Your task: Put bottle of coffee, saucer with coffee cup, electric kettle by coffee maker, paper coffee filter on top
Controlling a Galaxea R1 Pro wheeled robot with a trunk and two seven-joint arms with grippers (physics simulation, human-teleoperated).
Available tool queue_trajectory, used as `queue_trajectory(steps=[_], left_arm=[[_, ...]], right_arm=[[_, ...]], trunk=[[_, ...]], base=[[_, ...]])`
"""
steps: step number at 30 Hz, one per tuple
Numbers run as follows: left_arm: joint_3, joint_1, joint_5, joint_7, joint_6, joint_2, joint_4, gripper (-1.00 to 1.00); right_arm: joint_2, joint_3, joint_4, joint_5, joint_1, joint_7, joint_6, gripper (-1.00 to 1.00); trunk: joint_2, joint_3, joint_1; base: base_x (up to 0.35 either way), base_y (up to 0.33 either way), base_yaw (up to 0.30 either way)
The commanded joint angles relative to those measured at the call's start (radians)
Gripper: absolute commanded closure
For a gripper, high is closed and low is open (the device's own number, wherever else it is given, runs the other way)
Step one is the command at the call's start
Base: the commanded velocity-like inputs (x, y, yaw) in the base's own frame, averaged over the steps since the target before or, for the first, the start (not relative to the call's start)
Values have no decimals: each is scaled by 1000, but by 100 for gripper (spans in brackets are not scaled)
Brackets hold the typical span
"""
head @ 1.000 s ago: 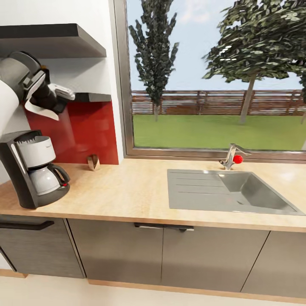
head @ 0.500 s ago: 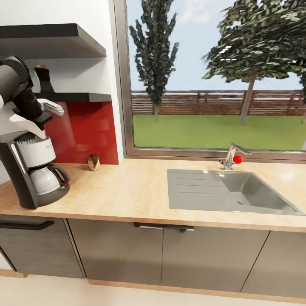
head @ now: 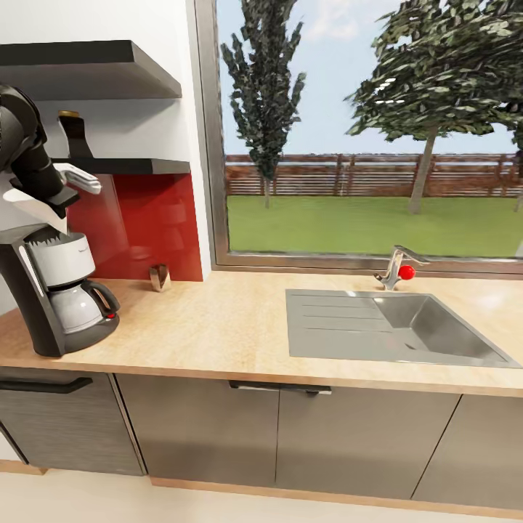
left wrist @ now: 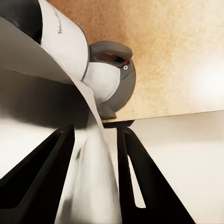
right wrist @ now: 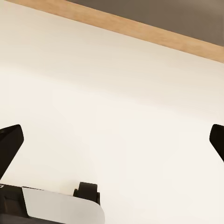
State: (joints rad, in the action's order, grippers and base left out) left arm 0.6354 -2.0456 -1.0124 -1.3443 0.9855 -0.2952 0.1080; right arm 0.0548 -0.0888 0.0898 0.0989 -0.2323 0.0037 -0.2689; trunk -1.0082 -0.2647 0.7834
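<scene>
The left gripper (left wrist: 95,179) is closed on the paper coffee filter (left wrist: 93,163), its two dark fingers (left wrist: 39,175) pressed against either side of the white sheet, which runs up between them and spreads out wide beyond the tips. In the head view that left gripper (head: 51,203) hangs just above the top of the coffee maker (head: 54,294), with the filter (head: 29,207) drooping from it as a pale flap toward the machine's open top; whether paper and machine touch cannot be told. The coffee maker stands at the left end of the countertop (head: 218,327), its glass carafe and dark handle facing the room; the left wrist view looks down on the same carafe (left wrist: 105,77) and its rounded base against the wood-grain surface. On the lower wall shelf (head: 138,165) behind the arm stands the dark bottle of coffee (head: 74,134) with a brown cap. A small brown object (head: 158,276) sits on the counter by the red backsplash (head: 145,225), too small to identify. Farther right a steel sink (head: 407,327) and its faucet (head: 396,265) lie below the window (head: 363,131). The right gripper (right wrist: 112,144) is wide open and holds nothing, its finger tips well apart over pale floor (right wrist: 112,93).
</scene>
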Motion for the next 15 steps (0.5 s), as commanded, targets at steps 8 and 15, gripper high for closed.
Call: queue_trajectory(steps=[8, 15], left_arm=[[27, -1, -11, -9, 9, -1, 31, 100], [29, -1, -11, -9, 9, -1, 33, 100]], right_arm=[[0, -6, -1, 2, -1, -1, -3, -100], [0, -6, -1, 2, -1, -1, -3, -100]], trunk=[[-1, -1, 0], [-1, -1, 0]], base=[[15, 0, 0], [40, 32, 0]])
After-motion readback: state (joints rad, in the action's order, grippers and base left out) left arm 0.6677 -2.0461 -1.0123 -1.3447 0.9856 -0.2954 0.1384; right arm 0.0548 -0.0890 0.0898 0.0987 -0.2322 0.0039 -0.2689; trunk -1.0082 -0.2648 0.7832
